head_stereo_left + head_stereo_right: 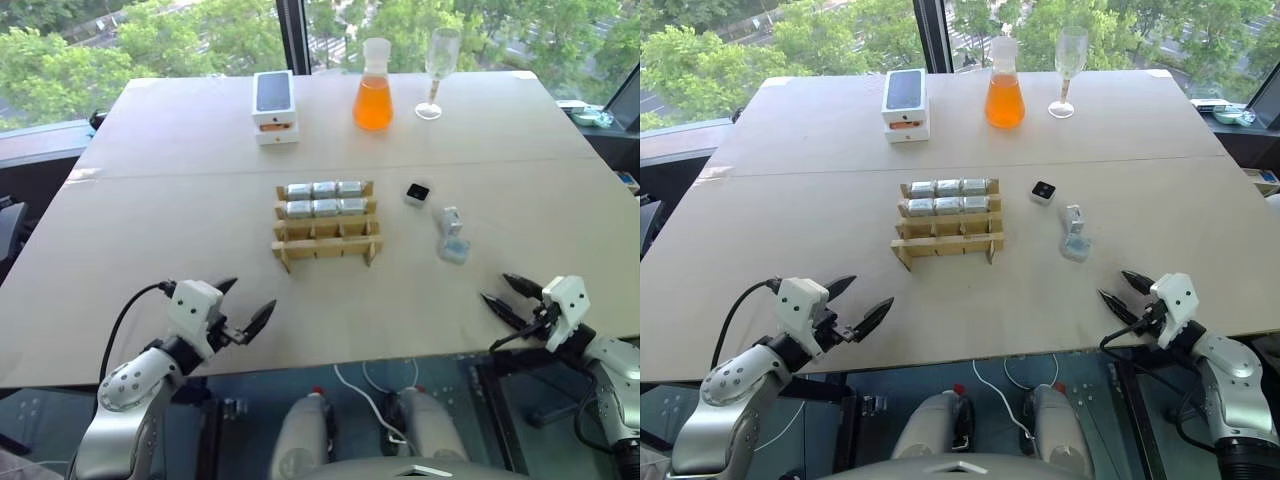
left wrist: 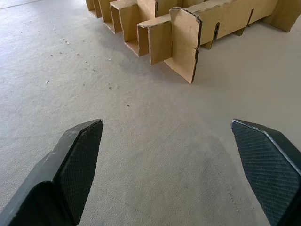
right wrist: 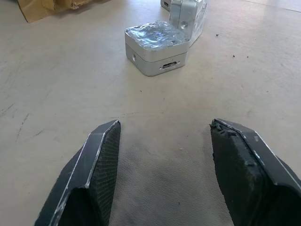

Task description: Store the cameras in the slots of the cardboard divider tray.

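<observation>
The cardboard divider tray [image 1: 327, 240] sits mid-table, and its two far rows hold several silver cameras [image 1: 325, 199]. Three loose cameras lie to its right: one with a black face [image 1: 417, 193], one standing on edge [image 1: 450, 219] and one lying flat [image 1: 455, 249]. My left gripper [image 1: 248, 300] hovers open and empty near the table's front edge, short of the tray's near-left corner [image 2: 183, 52]. My right gripper [image 1: 497, 289] is open and empty at the front right. It points at the flat camera [image 3: 157, 47], with the standing camera [image 3: 188, 14] just behind.
At the far side stand a white phone box [image 1: 274, 105], a flask of orange liquid [image 1: 372, 92] and a wine glass [image 1: 437, 70]. A seam [image 1: 150, 172] crosses the table behind the tray. Bare tabletop [image 1: 380, 310] lies between the grippers and the tray.
</observation>
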Available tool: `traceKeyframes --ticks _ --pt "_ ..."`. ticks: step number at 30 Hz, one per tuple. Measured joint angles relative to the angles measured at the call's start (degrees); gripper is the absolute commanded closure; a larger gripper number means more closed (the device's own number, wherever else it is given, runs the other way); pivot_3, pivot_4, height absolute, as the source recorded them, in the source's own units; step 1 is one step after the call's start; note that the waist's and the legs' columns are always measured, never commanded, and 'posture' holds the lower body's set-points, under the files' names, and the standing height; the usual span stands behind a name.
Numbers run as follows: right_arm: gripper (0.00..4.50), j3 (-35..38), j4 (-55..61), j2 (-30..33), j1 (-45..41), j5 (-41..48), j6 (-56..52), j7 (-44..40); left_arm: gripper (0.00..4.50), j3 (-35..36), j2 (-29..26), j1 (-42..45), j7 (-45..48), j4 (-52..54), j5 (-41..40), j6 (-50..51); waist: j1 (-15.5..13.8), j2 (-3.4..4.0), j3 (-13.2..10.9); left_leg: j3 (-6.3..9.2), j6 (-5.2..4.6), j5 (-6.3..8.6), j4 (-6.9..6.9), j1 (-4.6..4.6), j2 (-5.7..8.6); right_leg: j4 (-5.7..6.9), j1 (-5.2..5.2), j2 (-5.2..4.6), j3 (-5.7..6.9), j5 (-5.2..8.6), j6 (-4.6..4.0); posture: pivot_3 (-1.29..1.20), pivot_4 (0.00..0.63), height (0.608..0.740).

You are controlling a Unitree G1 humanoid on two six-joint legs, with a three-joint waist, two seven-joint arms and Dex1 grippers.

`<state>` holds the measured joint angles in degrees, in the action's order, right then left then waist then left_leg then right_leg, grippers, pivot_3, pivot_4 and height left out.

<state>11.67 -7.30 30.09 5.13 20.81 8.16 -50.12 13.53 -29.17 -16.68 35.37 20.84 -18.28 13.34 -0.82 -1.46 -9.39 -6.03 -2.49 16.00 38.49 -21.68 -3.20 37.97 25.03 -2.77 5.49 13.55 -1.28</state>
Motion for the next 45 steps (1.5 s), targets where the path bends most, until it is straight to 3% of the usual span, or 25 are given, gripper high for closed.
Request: traceKeyframes --ticks 18,19,22,31,35,40,45 --pt "1.51 0.00 0.06 -0.01 -0.02 0.04 -0.52 0.02 0.00 -0.09 -0.59 0.28 -1.64 3.94 -1.13 3.52 0.00 0.00 0.01 0.00 0.00 0.00 0.00 0.00 0.00 0.00 0.00 0.00 0.00 0.00 0.00 0.00 0.150 0.740" --pt "0.94 -0.03 0.12 0.01 -0.19 0.04 -0.94 -0.01 0.00 -0.19 -0.57 0.33 -1.75 4.07 -1.12 3.60 0.02 0.00 0.01 0.00 0.00 0.00 0.00 0.00 0.00 0.00 0.00 0.00 0.00 0.00 0.00 0.00 0.150 0.740" --pt "0.11 -0.40 0.41 0.13 -1.35 0.03 -2.75 0.00 0.00 -0.20 -0.57 0.66 -1.84 4.43 -1.11 3.63 0.06 0.00 0.01 0.00 0.00 0.00 0.00 0.01 0.00 0.01 0.00 0.01 -0.01 0.00 0.00 0.00 0.150 0.740" --pt "0.11 -2.83 1.39 0.07 -9.71 -0.01 -9.51 0.42 0.00 -0.09 -0.86 1.16 -0.35 5.34 -4.46 6.34 0.04 0.01 0.01 0.00 0.00 0.00 0.01 -0.01 0.00 0.01 0.01 0.01 0.00 -0.09 -0.14 0.00 0.150 0.740" --pt "0.11 -4.51 -2.55 0.59 -14.83 -1.58 -8.75 -1.01 0.00 0.62 -3.06 1.12 3.86 8.03 -11.06 9.14 0.06 0.02 0.00 0.00 0.00 0.00 0.00 -0.02 0.00 0.00 0.02 0.02 0.01 -0.10 -0.18 0.00 0.150 0.740" --pt "0.11 -7.09 -13.00 2.35 -22.67 -3.80 -7.38 -6.27 0.00 2.43 -9.63 1.50 11.62 12.02 -19.67 12.78 0.04 0.14 -0.01 0.00 0.01 -0.02 0.02 -0.04 0.02 0.00 0.02 0.04 0.02 -0.12 -0.21 0.00 0.150 0.740" --pt "0.11 -8.80 -16.20 3.45 -26.13 -4.54 -7.43 -10.44 0.00 3.59 -15.25 3.51 14.94 14.16 -22.83 15.23 0.22 0.13 -0.01 0.00 0.05 -0.04 0.02 -0.03 0.01 0.00 0.01 0.04 0.01 -0.12 -0.21 0.00 0.150 0.740"
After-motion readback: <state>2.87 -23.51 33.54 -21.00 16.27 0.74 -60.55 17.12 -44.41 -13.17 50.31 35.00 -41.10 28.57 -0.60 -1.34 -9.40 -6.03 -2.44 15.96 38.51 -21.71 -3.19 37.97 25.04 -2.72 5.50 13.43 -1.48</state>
